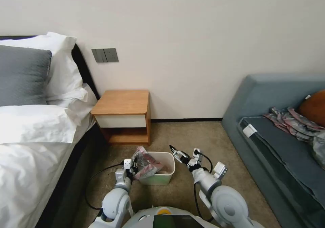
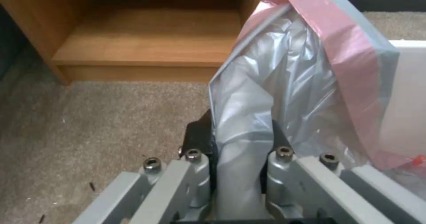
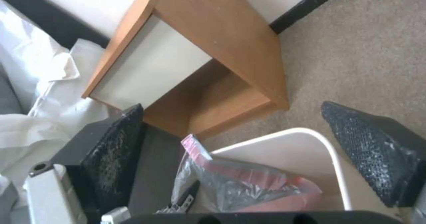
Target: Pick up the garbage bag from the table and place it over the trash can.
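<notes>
The garbage bag (image 1: 146,162) is crumpled grey film with a pinkish-red rim, and it drapes over the left side of the trash can (image 1: 169,157). My left gripper (image 1: 134,166) is shut on the bag's film at the bin's left edge. The left wrist view shows the bag (image 2: 288,77) pinched in the left gripper (image 2: 239,132), with the bin's white wall (image 2: 410,94) beside it. My right gripper (image 1: 174,150) hovers open over the bin's far right corner. In the right wrist view, the right gripper (image 3: 231,117) is spread wide above the bin rim (image 3: 311,134) and the bag (image 3: 239,184). The table (image 1: 123,103) stands bare behind the bin.
A bed (image 1: 30,133) with white pillows runs along the left. A grey-blue sofa (image 1: 271,119) with more garbage bags (image 1: 291,121) stands on the right. Open carpet (image 1: 196,136) lies between the sofa and the bin. A black cable (image 1: 98,177) loops by my left arm.
</notes>
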You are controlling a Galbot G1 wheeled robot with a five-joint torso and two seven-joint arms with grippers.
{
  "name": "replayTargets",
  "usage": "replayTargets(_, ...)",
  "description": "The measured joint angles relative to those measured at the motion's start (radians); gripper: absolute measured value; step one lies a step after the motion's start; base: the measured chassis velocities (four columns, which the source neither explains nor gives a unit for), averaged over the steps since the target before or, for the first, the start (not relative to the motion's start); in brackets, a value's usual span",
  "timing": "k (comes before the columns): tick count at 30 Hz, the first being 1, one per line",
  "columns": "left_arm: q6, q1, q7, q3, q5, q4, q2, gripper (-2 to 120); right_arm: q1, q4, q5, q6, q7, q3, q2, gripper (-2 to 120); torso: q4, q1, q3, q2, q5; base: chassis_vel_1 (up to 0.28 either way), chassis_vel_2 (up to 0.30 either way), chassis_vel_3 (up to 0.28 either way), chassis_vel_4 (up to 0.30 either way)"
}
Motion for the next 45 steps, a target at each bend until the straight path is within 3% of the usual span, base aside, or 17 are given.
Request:
replayTargets(4,-0.042,0.001,-0.01,0.003,-0.002,0.007,-0.002,11,-0.001,0.002,-0.005,0.0,-0.004,0.001,-0.001,100,-0.0002,0.0,0.0,0.0,-0.0004,0.0,0.0,0.0,0.0)
replayTargets(9,-0.161,0.007,-0.024,-0.001,-0.005,0.016,-0.003,9,0.008,0.01,-0.031,0.0,-0.024,0.003,-0.008,100,-0.0004,0.0,0.0,0.0,-0.001,0.0,0.0,0.0,0.0)
replayTargets(11,-0.251,0.018,-0.023,-0.012,-0.008,0.014,0.001,9,0.013,0.023,-0.059,-0.001,-0.058,0.006,-0.017,100,-0.0001,0.0,0.0,0.0,-0.0003,0.0,0.0,0.0,0.0)
replayTargets(12,-0.251,0.018,-0.023,-0.012,-0.008,0.014,0.001,9,0.013,0.023,-0.059,-0.001,-0.058,0.006,-0.017,100,-0.0001,0.0,0.0,0.0,-0.0003,0.0,0.0,0.0,0.0)
replayTargets(16,-0.412,0.035,0.016,-0.03,0.008,0.005,0.006,9,0.044,0.058,-0.07,-0.019,-0.132,0.005,-0.051,100,0.0,0.0,0.0,0.0,-0.0001,0.0,0.0,0.0,0.0)
replayTargets(25,-0.606,0.054,0.082,-0.043,0.059,0.003,-0.003,9,0.155,0.06,-0.024,-0.112,-0.165,-0.035,-0.11,100,0.0,0.0,0.0,0.0,0.0,0.0,0.0,0.0,0.0)
replayTargets(29,-0.703,0.067,0.116,-0.05,0.108,0.008,-0.014,9,0.262,0.038,-0.001,-0.161,-0.124,-0.1,-0.125,100,0.0002,0.0,0.0,0.0,0.0,0.0,0.0,0.0,0.0)
replayTargets(45,-0.87,0.09,0.133,-0.063,0.188,0.018,-0.048,9,0.474,-0.078,-0.101,-0.249,-0.003,-0.347,-0.105,100,0.0,0.0,0.0,0.0,-0.0001,0.0,0.0,0.0,0.0)
